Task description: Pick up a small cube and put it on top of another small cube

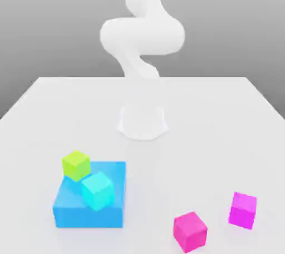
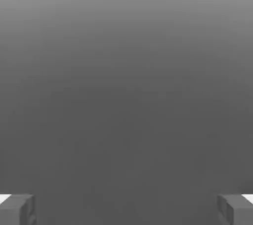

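Exterior view. I see my arm (image 1: 142, 35) rising from its base (image 1: 142, 123) at the rear of the tabletop (image 1: 183, 136), its upper part running out of the frame at the top. Where the cubes lie relative to the jaws I cannot tell from here, so I place them by one another. Toward the exterior view's left sits a blue block (image 1: 89, 217), wide and low. A lime cube (image 1: 77, 165) and a cyan cube (image 1: 98, 191) appear at this block, the lime one over its rear corner on the exterior view's left, the cyan one nearer the camera and overlapping the block's front edge; whether either rests on the block I cannot tell. Toward the exterior view's right, two more small cubes lie on the tabletop, well apart from the block: a pink cube (image 1: 190, 231) and, slightly farther back and farther to that side, a magenta cube (image 1: 243, 210). The two are near each other but not touching. Which two cubes the task means I cannot tell.

Hand view. I see my jaws (image 2: 126, 210) spread wide, one fingertip at each side, with nothing held between them. Beyond and between the jaws lies a plain grey expanse, darker close to their level.
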